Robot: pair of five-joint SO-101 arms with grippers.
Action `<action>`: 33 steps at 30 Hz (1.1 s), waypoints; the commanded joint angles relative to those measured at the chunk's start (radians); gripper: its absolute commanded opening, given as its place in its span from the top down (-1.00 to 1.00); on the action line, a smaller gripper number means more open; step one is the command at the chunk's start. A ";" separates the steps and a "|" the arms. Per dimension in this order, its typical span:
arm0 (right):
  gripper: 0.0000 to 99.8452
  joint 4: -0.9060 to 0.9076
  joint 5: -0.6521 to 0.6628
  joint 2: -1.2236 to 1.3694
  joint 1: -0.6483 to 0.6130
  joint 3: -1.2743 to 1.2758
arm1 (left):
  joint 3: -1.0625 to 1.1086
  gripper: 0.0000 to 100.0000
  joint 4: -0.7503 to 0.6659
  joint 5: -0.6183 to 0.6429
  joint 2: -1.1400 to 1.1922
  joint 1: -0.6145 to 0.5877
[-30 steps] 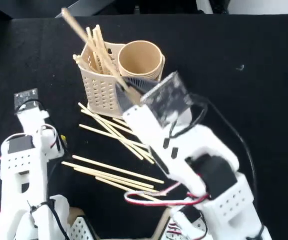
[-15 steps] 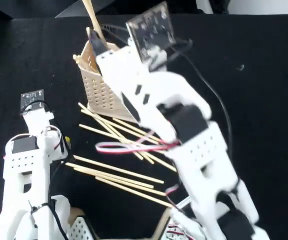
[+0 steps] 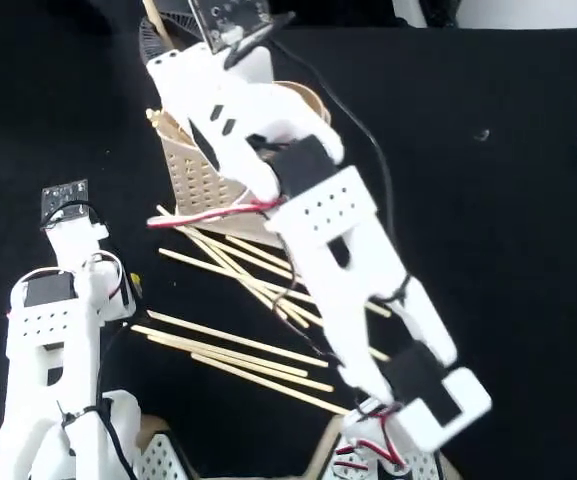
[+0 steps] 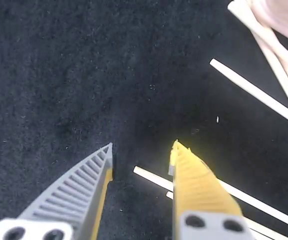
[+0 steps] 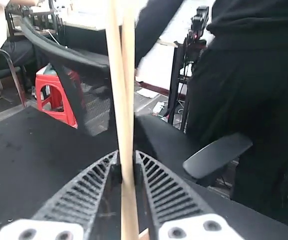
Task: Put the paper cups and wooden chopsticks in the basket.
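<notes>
A: Your right gripper is pinched narrow on two wooden chopsticks. They stand side by side between its ribbed jaws.

B: From above, you can see that arm stretched across the table, with its wrist over the basket. The tip of the held sticks shows just past the basket's far left corner.

A: Your basket stands upright. A few stick ends show at its left corner. The rim of a paper cup shows at its right, and your arm hides most of the cup.

B: Your left gripper has its jaws moderately wide with nothing between them, and it points down at the black cloth. The end of one stick lies on the cloth below the gap.

A: You have loose chopsticks lying flat between the basket and the arm bases. Some fan out just beside the basket's near wall. Others lie closer to your left arm, well apart from the basket.
</notes>
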 commanded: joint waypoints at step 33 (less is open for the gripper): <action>0.97 -0.474 0.055 -0.188 0.017 0.625 | -0.004 0.62 -0.008 -0.002 -0.023 0.007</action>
